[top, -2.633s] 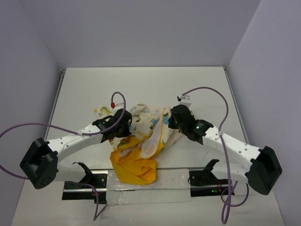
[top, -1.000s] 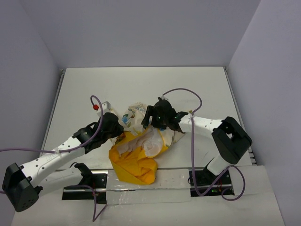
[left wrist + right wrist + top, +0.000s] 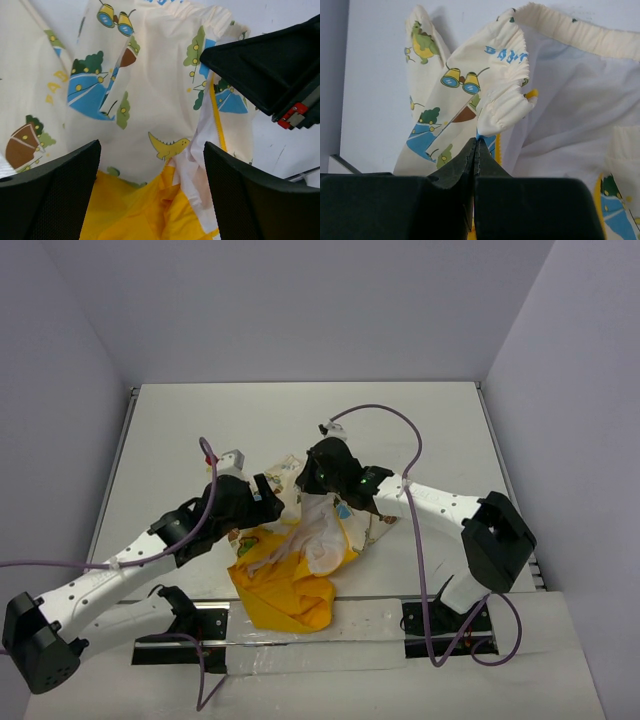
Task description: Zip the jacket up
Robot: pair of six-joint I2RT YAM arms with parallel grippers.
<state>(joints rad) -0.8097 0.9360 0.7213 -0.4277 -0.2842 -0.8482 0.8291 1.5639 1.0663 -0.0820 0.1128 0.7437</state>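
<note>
Pale lilac walls (image 3: 60,390) close in the white worktop (image 3: 300,420) on three sides. The left claw (image 3: 262,498) gapes wide and grips nothing; cream printed cloth and yellow lining of the jacket (image 3: 300,570) lie beneath and between its fingers (image 3: 55,190). Just to its right, the right claw (image 3: 318,472) is closed tight, its tips pinching a gathered cream hem of the jacket. The rest of the jacket is heaped nearward of both claws, with the yellow part nearest the worktop's front edge.
</note>
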